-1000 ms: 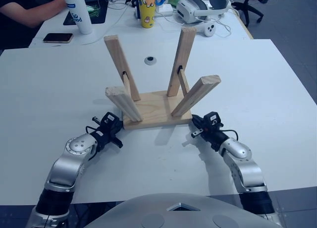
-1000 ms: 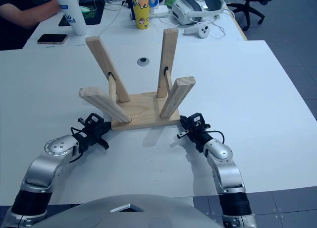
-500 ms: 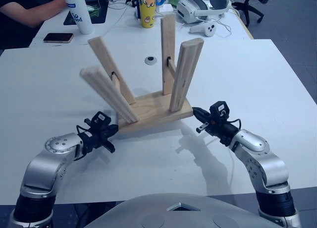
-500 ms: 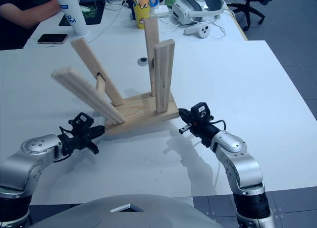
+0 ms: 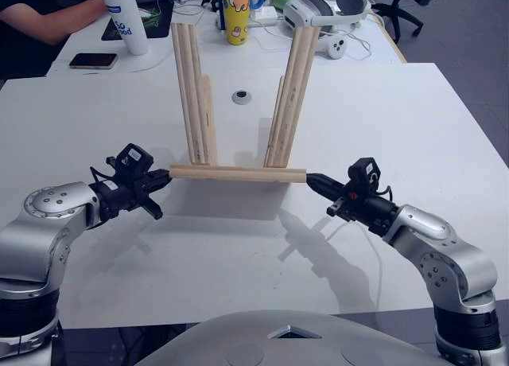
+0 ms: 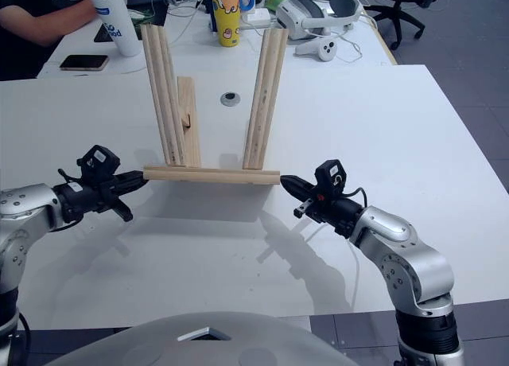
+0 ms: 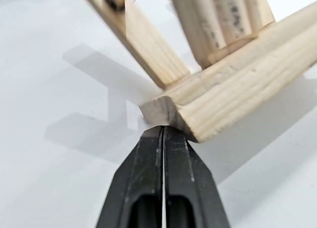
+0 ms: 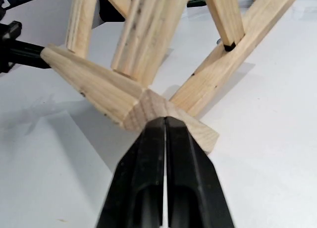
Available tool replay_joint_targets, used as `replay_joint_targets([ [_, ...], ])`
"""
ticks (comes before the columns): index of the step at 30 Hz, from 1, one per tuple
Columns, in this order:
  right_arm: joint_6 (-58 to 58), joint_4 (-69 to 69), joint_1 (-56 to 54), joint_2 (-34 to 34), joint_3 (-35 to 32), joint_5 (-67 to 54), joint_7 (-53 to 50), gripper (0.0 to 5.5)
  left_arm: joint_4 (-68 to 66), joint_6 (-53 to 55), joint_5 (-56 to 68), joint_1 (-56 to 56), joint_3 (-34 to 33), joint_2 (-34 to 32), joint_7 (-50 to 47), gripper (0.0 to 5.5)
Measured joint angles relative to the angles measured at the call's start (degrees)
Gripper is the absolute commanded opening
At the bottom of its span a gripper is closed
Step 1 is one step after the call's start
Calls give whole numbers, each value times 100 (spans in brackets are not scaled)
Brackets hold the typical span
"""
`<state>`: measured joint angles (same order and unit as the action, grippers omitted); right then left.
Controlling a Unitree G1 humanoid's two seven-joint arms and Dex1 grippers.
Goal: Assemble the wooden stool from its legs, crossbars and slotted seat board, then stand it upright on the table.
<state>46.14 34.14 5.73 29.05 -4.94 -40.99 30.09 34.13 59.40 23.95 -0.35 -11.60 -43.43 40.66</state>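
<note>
A: Stool [image 5: 237,173] – position?
B: Over the middle of the bench [image 5: 413,127], inverted, legs up, seat board tilted, wedged between the two grippers.
A: Fingers?
B: Both the left gripper [image 5: 163,179] and right gripper [image 5: 312,178] are clenched tight, tips butted against opposite seat corners.
A: Surroundings?
B: Past the far edge: headset [image 5: 326,9], tumbler [image 5: 127,20], yellow cup [image 5: 236,14], phone [image 5: 93,60]. A grommet [image 5: 242,97] sits behind the legs.

White table [image 5: 445,127], cluttered desk behind [image 5: 159,52], what looks like an office chair [image 5: 402,8], grey floor at right [image 5: 473,60]
</note>
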Motion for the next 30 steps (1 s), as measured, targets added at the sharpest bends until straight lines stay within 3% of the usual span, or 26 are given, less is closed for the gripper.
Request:
replay_joint_targets([
  [9,165,-72,-281,164,-288,-386,17,0,-100,321,593,-140,-526,338,5,2],
  [14,-575,-605,-258,607,-88,214,855,68,-521,-415,734,-33,-664,466,412,62],
  [23,-1523,-1814,-38,1292,116,693,2588,198,-1546,-1519,961,347,-815,-368,2087,183],
  [30,-2028,-2309,-422,1442,578,1143,3307,296,-2327,-2337,735,172,-192,-866,3012,277],
])
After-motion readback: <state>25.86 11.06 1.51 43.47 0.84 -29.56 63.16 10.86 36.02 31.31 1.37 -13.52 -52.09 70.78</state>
